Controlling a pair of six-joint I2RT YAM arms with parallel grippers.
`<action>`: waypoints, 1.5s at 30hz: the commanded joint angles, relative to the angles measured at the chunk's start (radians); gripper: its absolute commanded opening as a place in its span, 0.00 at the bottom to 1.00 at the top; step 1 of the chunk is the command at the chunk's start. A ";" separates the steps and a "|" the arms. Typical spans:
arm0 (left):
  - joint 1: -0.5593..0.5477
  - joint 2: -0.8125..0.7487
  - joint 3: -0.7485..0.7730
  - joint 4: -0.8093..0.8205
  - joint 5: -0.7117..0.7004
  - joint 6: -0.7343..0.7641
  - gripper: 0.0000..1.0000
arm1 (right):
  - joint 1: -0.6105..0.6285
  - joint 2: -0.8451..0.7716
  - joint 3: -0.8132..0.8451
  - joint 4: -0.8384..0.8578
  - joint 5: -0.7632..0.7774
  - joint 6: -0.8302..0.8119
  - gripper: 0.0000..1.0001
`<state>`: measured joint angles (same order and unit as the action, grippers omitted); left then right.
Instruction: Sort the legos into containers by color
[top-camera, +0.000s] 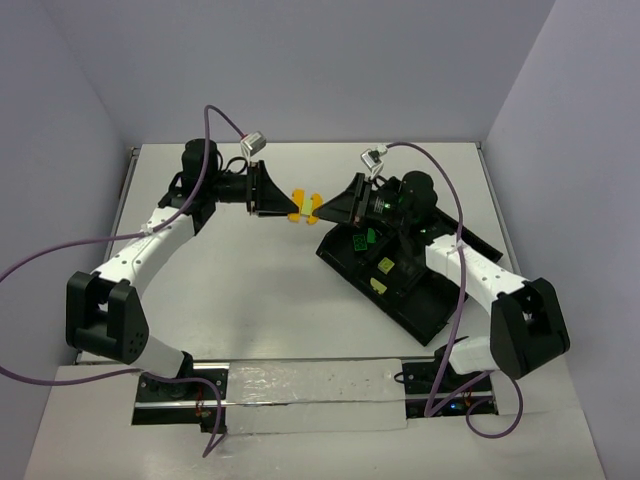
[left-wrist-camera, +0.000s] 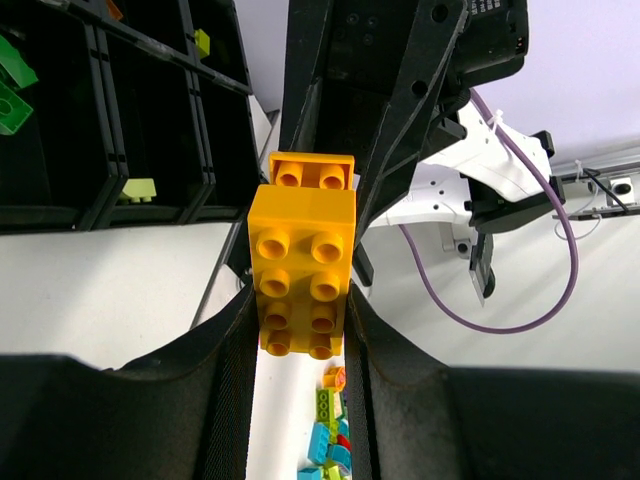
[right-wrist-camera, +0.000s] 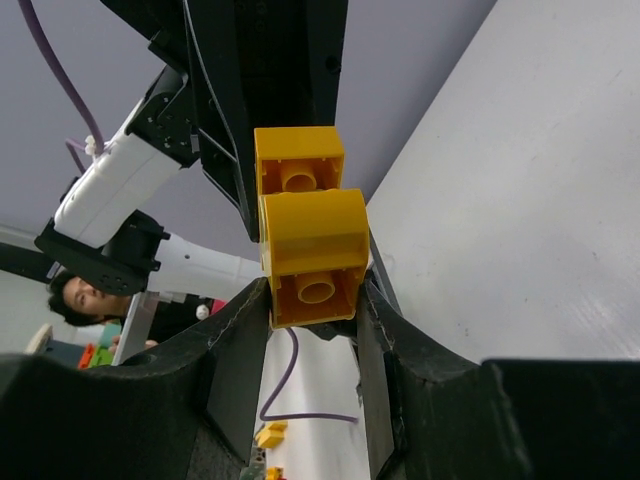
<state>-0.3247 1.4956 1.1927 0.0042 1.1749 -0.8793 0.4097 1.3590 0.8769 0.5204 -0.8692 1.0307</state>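
Note:
A stacked pair of yellow-orange legos hangs in the air above the table's far middle, held from both ends. My left gripper is shut on the larger yellow brick. The smaller orange-yellow brick sticks out beyond it. My right gripper is shut on the near brick in its own view, with the other brick behind. The black divided tray lies right of centre. It holds a green brick and pale yellow-green bricks.
The left wrist view shows tray compartments with green bricks and a pale yellow-green brick. Several loose cyan, green and orange bricks show between my left fingers. Purple cables loop beside both arms. Walls enclose the table.

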 joint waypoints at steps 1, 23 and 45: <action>-0.002 -0.051 0.013 0.051 0.037 0.010 0.00 | 0.004 -0.053 -0.040 0.104 -0.020 0.021 0.00; 0.010 -0.040 0.039 -0.201 -0.044 0.192 0.00 | -0.123 -0.388 0.029 -0.854 0.375 -0.477 0.00; -0.634 0.560 0.806 -0.761 -0.503 0.553 0.00 | -0.334 -0.597 0.432 -1.379 1.343 -0.426 0.00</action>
<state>-0.8902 1.9760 1.8730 -0.7040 0.7061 -0.3826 0.0795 0.7802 1.2437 -0.8302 0.3428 0.5796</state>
